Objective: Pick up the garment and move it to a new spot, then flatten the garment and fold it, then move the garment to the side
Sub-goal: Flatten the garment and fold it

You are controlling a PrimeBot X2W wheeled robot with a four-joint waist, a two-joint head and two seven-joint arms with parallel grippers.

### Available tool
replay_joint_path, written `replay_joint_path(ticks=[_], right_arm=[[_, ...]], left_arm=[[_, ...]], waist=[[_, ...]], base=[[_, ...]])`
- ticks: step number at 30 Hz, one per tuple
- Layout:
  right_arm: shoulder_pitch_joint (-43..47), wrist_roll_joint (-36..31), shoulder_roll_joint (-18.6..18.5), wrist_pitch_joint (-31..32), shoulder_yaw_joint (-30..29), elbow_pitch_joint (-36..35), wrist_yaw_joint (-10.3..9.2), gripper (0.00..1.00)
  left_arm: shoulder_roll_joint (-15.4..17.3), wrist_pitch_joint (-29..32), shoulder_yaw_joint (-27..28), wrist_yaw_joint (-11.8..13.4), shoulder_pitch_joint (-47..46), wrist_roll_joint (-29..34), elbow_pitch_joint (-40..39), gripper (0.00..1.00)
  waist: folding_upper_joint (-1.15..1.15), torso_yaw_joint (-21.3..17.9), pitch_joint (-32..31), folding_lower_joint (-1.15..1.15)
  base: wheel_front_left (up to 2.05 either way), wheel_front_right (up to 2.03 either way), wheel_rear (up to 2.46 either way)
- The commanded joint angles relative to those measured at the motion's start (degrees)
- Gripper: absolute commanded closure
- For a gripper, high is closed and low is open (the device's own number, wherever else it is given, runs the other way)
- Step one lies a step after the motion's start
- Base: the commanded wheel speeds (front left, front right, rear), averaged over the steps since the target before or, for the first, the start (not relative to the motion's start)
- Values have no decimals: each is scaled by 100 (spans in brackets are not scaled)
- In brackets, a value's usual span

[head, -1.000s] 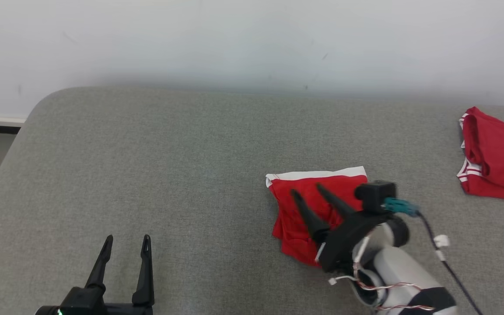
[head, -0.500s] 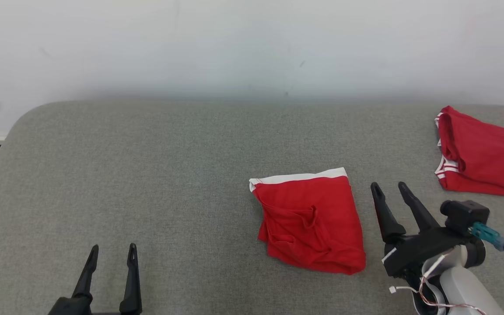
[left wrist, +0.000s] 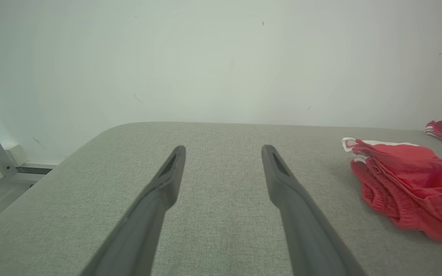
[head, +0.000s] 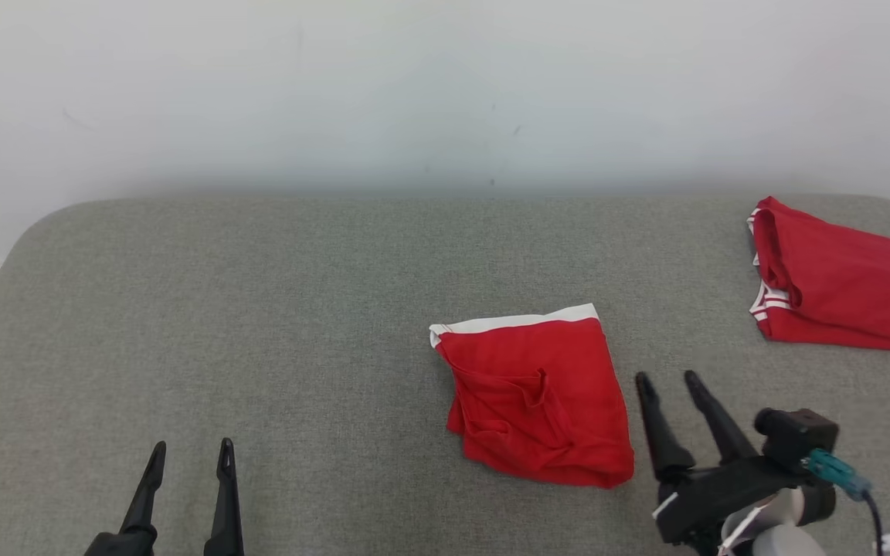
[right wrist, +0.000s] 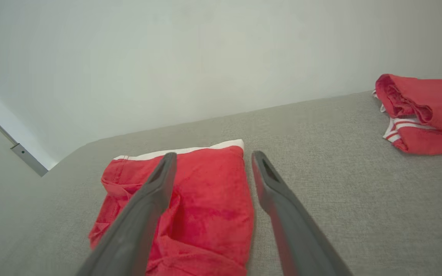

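Head view — garment (head: 534, 398) lies just left of right pincer (head: 665, 378).

right gripper (head: 666, 376): a second ago its fingers (head: 655, 425) lay over the garment (head: 538, 401); now drawn back right and nearer, just beside it.
head view: whole picture shifted; the camera moved.

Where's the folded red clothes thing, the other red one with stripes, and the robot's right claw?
folded red garment (head: 545, 386): head view, middle of its top red layer.
striped red garment (head: 854, 293): head view, its flat red middle.
right gripper (head: 667, 378): head view, midway between its open fingertips.
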Motion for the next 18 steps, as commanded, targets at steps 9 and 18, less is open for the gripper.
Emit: replay_joint_path(ticks=[9,18], right_arm=[[-710,-113,-16,317,627,633,-16,0],[-1141,33,-100,417,940,1750,-16,0]], left_arm=[[-1,-18,-63,-37,14,50,56,0],[-2,-18,-135,-32,-46,-5,77,0]], waist=[[0,264,-6,1],[0,663,104,1]], base=[[0,0,0],[0,0,0]])
